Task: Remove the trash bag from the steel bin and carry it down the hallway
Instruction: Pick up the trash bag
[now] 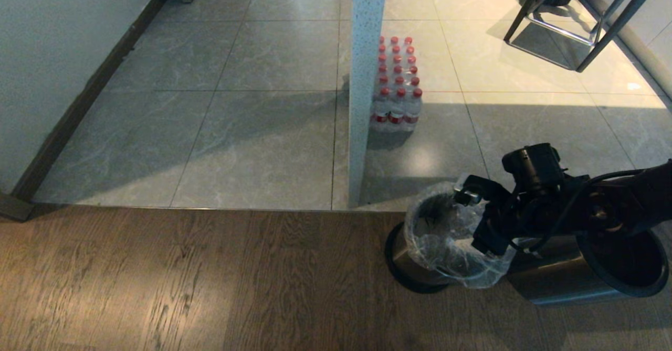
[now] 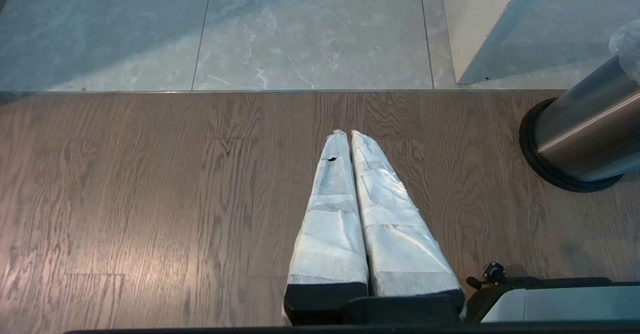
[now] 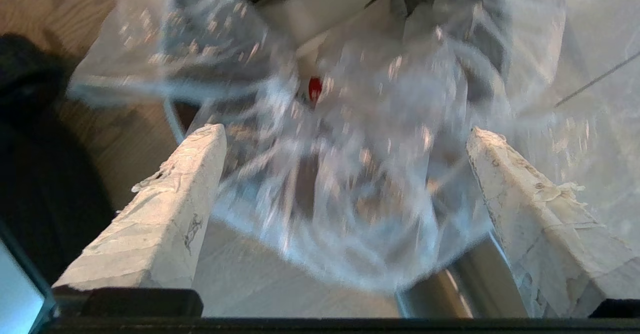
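Observation:
The steel bin (image 1: pixel 407 259) stands on the brown wood floor at the edge of the hallway's grey tiles (image 1: pixel 262 104). The trash bag (image 1: pixel 446 235), crinkled clear plastic, lines it and folds over the rim. My right gripper (image 1: pixel 475 220) reaches in from the right over the right side of the rim. In the right wrist view this gripper (image 3: pixel 345 130) is open wide, with the bag (image 3: pixel 350 189) between its fingers (image 3: pixel 185 199) and a red item (image 3: pixel 315 88) showing through. My left gripper (image 2: pixel 345 133) is shut and empty above the wood floor, left of the bin (image 2: pixel 585 129).
A second steel bin with a black rim (image 1: pixel 625 267) stands right beside the first, under my right arm. A white pillar (image 1: pixel 365 78) rises just behind, with a pack of red-capped bottles (image 1: pixel 395 94) against it. A metal frame (image 1: pixel 572 20) stands far right; a wall with a dark baseboard (image 1: pixel 79 104) runs along the left.

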Controlling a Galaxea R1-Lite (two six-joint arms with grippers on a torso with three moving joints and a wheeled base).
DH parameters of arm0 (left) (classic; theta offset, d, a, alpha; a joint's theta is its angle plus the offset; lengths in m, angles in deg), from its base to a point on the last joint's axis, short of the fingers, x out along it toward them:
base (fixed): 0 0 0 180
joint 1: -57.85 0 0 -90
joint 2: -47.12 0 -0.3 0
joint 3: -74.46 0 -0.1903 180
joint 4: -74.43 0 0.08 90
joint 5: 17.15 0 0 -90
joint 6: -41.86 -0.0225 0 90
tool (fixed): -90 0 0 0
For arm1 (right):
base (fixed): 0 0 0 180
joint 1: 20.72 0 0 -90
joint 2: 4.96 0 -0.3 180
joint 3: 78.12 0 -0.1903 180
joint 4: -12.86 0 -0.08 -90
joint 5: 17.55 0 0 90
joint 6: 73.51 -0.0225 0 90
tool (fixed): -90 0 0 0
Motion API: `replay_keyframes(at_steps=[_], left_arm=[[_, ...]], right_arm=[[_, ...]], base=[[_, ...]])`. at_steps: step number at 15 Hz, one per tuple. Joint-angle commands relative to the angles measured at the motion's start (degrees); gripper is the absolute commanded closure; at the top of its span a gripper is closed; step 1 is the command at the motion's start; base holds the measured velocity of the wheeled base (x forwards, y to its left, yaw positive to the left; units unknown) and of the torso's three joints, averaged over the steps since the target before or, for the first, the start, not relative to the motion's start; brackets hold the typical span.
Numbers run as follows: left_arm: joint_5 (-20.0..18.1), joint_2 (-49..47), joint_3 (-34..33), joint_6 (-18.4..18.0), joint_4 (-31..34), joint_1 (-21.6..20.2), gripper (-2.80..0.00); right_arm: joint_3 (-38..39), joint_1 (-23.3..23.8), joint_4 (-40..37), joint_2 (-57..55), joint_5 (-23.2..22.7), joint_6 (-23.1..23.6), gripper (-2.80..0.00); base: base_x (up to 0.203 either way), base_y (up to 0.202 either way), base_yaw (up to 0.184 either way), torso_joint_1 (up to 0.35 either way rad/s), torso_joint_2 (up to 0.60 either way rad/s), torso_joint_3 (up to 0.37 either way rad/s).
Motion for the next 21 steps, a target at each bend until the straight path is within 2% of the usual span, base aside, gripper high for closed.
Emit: replay_keyframes(at_steps=[1,3,6,7,10,14,21], left_arm=[[0.00,0.00,0.00,-0.01,0.00,0.00,0.00],[0.00,0.00,0.00,-0.01,0.00,0.00,0.00],[0.00,0.00,0.00,-0.01,0.00,0.00,0.00],[0.00,0.00,0.00,-0.01,0.00,0.00,0.00],[0.00,0.00,0.00,-0.01,0.00,0.00,0.00],[0.00,0.00,0.00,-0.01,0.00,0.00,0.00],[0.00,0.00,0.00,-0.01,0.00,0.00,0.00]], right_arm=[[-1.74,-0.15,0.54,-3.57,-0.04,0.13,-2.80],[-2.95,-0.16,-0.09,-5.76,0.04,-0.54,-2.80],[-5.82,-0.23,-4.13,-8.98,0.75,-6.53,-2.80],[-7.06,-0.24,-5.79,-9.95,1.34,-7.14,-2.80],[-9.60,-0.28,-11.68,-12.05,1.46,-7.52,-2.80],[-12.97,-0.25,-15.15,-14.39,1.29,-7.94,-2.80],[-18.96,-0.25,-14.69,-21.39,1.44,-8.07,-2.80]], base=[[0.000,0.000,0.000,0.000,0.00,0.000],[0.000,0.000,0.000,0.000,0.00,0.000],[0.000,0.000,0.000,0.000,0.00,0.000],[0.000,0.000,0.000,0.000,0.00,0.000],[0.000,0.000,0.000,0.000,0.00,0.000],[0.000,0.000,0.000,0.000,0.00,0.000],[0.000,0.000,0.000,0.000,0.00,0.000]])
